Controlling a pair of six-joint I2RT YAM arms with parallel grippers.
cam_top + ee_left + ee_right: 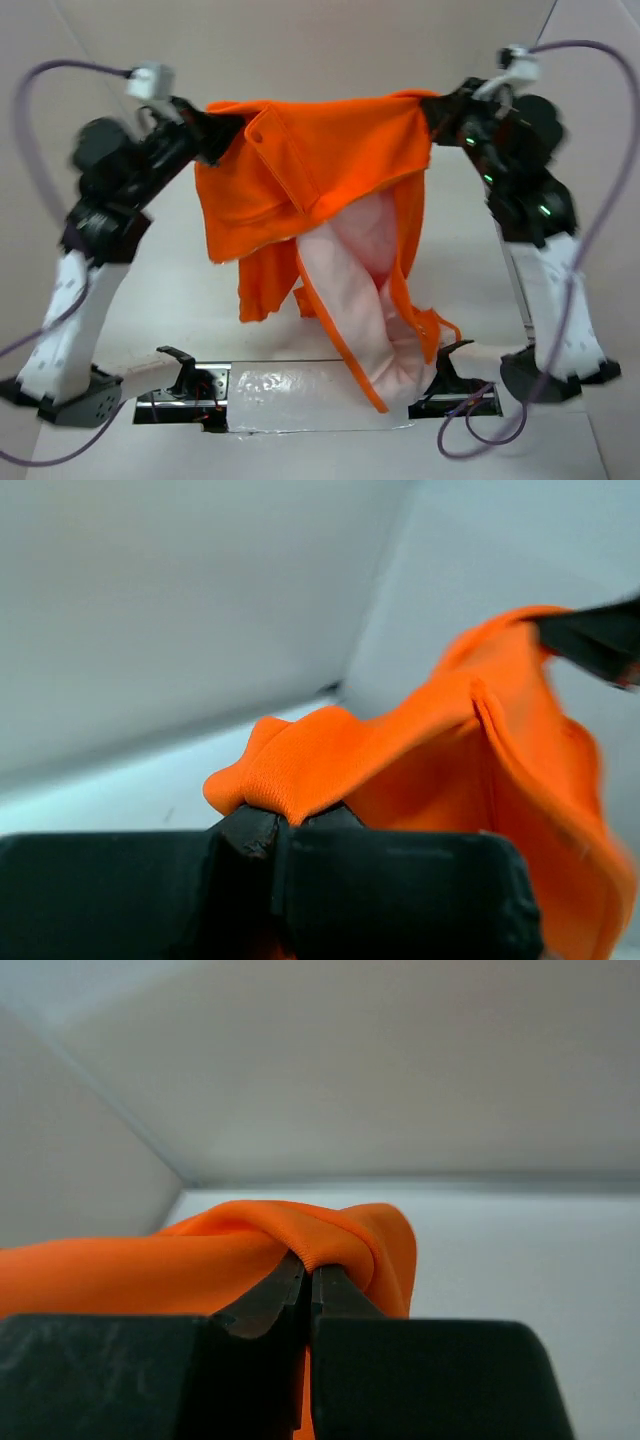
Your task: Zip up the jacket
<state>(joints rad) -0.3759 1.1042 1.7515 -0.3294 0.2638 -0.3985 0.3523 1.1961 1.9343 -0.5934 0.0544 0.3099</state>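
the jacket (330, 150), soft, light and limp, hangs bunched above the middle of the table (180, 290), with the left gripper (213, 132) and right gripper (432, 108) each pinched tight on an upper fold, so it probably needs spreading flat and a hold beside the zipper's bottom end, which i cannot make out here.

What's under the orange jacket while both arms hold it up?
Pale table and a shiny taped strip near the arm bases show below the bright orange fabric jacket. Its drooping pink lining covers the table behind, so anything there is hidden.
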